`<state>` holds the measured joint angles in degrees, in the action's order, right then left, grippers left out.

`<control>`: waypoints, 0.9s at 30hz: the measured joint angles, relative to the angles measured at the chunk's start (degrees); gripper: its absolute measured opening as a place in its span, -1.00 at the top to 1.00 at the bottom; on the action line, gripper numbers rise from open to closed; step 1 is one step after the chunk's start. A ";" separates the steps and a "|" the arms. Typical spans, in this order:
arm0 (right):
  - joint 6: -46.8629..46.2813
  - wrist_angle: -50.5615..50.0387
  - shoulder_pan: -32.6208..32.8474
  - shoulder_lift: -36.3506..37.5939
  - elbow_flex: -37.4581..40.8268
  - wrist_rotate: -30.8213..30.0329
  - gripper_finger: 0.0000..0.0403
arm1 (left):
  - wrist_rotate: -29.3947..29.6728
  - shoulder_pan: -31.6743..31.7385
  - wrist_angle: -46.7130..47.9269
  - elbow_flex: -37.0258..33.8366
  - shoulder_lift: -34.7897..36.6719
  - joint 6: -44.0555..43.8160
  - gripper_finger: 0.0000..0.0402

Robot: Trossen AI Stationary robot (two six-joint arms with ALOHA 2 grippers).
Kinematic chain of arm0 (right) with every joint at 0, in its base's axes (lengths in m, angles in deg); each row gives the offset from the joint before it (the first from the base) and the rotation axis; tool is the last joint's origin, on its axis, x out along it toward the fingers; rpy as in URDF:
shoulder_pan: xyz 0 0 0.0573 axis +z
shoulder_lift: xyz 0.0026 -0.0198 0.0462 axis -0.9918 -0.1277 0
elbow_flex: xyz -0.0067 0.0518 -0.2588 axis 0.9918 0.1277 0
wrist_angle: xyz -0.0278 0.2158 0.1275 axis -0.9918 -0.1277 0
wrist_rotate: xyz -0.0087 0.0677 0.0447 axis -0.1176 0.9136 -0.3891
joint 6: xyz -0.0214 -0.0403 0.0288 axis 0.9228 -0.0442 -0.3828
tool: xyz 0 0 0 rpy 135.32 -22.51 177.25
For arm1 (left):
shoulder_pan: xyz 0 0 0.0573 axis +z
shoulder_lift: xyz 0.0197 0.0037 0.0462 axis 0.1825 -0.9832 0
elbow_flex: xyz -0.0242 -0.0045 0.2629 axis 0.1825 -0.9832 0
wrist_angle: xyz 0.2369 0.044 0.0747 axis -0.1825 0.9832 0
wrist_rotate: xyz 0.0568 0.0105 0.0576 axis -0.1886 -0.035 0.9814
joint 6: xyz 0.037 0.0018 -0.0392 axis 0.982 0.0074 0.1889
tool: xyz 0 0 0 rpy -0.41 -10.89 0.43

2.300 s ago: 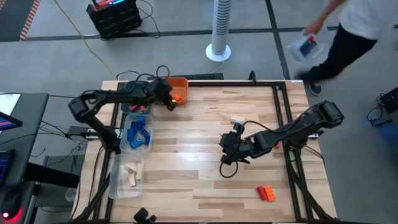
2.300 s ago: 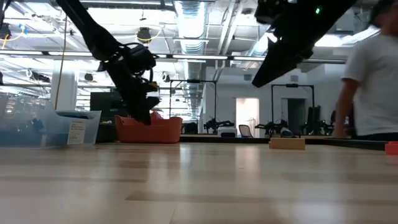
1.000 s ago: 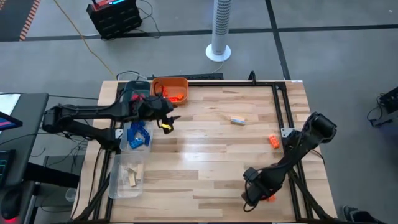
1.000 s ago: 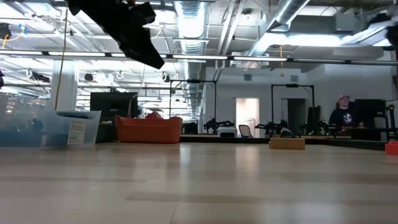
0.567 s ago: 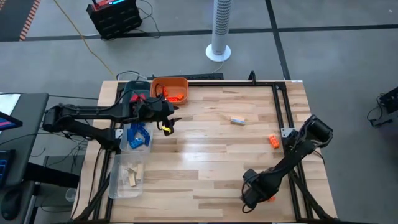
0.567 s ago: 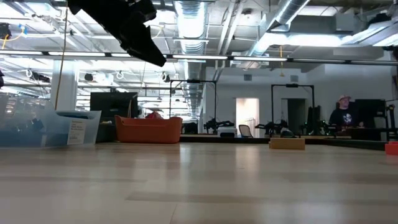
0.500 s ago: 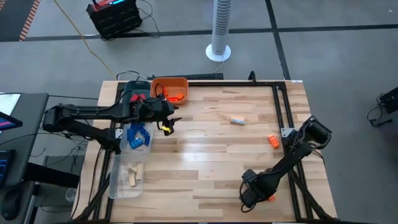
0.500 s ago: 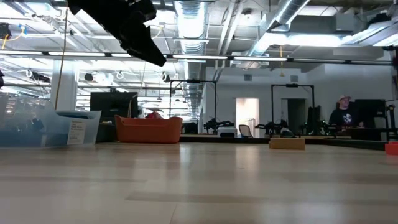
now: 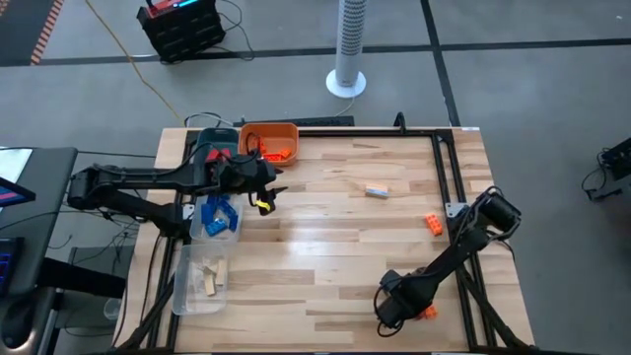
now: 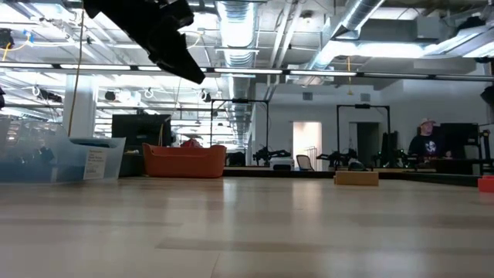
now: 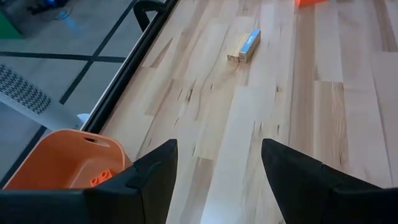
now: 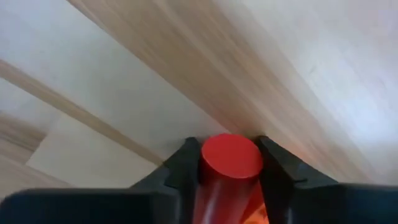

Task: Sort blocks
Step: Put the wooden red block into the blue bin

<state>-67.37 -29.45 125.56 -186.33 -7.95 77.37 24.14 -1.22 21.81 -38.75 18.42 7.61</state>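
The right gripper (image 12: 229, 186) has its jaws down at the desk (image 9: 335, 247), one on each side of a red cylinder block (image 12: 229, 160), touching or nearly touching its curved flanks; a firm clamp cannot be confirmed. In the high view this gripper (image 9: 392, 304) sits near the desk's 5 o'clock corner, with an orange block (image 9: 425, 313) just beside it.

The cylinder looks like hard, smooth plastic: light and stiff, unlikely to break, but probably slippery, and its round side could roll or squirt free under an off-centre squeeze. The safest hold is judged to be across its middle, jaws square to the curve.

Other loose blocks lie toward 3 o'clock: another orange block (image 9: 433, 223), and nearer centre a tan wooden block (image 9: 376, 191) with a blue top. The wood likely offers flat faces and better grip.

The left gripper (image 9: 264, 193) hovers at about 10 o'clock, jaws apart and empty, beside the orange tray (image 9: 285, 129) holding orange blocks. Below it a clear tray (image 9: 233, 223) holds blue blocks, and a second clear tray (image 9: 183, 292) holds tan ones.
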 joint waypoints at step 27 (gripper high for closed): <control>38.32 24.90 -10.97 3.43 -4.68 -77.63 0.57 | -20.48 -9.50 -43.83 -21.70 -0.52 -2.82 -0.14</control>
<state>-29.05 -4.55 114.59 -182.90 -12.63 -0.26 3.66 -10.71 -22.03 -60.45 17.89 4.79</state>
